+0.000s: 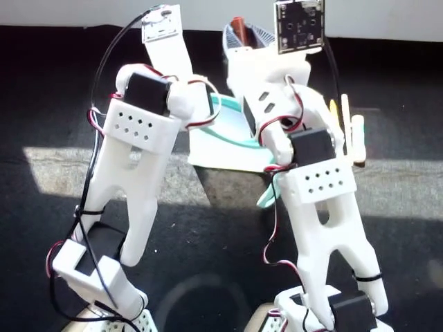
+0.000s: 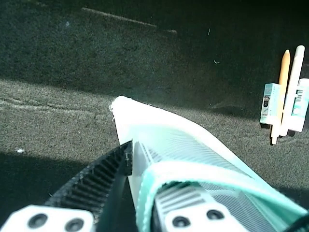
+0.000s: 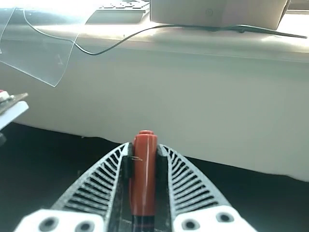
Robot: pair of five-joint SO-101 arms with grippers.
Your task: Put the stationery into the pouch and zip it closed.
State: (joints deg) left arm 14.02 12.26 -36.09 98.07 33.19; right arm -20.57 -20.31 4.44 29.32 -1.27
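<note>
Likely lab or office bench. Dark cloth-covered table (image 1: 208, 266); white ledge (image 3: 193, 46) behind carries apparent keyboard (image 3: 120, 6), box (image 3: 217, 10), loose cable (image 3: 203, 27), clear plastic sheet (image 3: 38, 53).

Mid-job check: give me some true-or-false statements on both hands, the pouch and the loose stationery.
1. The right hand grips a red pen. True.
2. The left hand is open, clear of the pouch. False: it is shut on the pouch's edge.
3. All stationery is inside the pouch. False: an orange pencil and a white pen, among others, lie on the table.
4. The orange pencil lies next to the white pen. True.
</note>
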